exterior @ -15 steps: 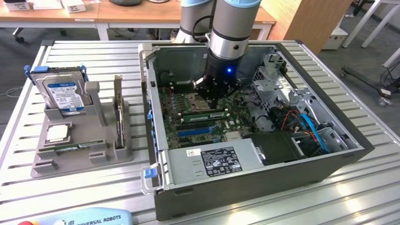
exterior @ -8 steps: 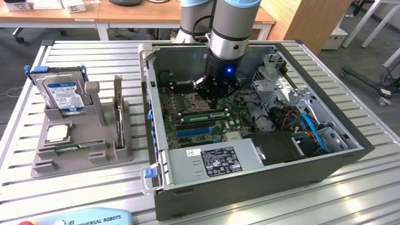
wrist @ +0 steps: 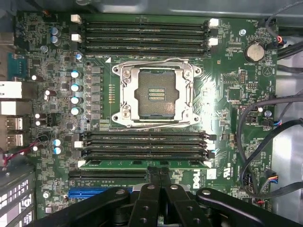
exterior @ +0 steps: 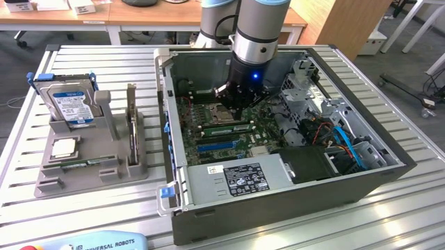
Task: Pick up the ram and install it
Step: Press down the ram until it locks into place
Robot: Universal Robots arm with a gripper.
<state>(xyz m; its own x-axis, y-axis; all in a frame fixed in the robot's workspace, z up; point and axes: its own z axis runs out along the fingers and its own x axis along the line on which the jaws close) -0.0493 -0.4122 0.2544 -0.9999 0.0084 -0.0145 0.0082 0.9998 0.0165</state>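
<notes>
Slatted metal tabletop (exterior: 83,208) carries an open PC case (exterior: 292,198) and, toward the exterior view's left, a grey fixture (exterior: 90,166) holding a hard drive (exterior: 68,104), a small square chip (exterior: 64,147) and one green ram stick (exterior: 78,164) standing on its long edge. Desks and a wooden panel stand behind.

Inside the case the arm reaches down over the motherboard (wrist: 227,94). The gripper (wrist: 159,178) sits just above a second ram stick (wrist: 142,164), which lies along the outermost slot of the bank nearest it, beside the empty CPU socket (wrist: 155,94). Its fingers (wrist: 154,176) look pinched together, tips at the top edge of the stick; they do not clamp it, but whether they press on it I cannot tell.

Judging from this, the stick seems at or in its slot, but its seating is unclear. The risks: pressure applied off-centre could tilt the module so one end stays proud and a latch (wrist: 209,163) fails to close; a slight misalignment with the slot could bend the board; a slipping finger could strike neighbouring slots.
</notes>
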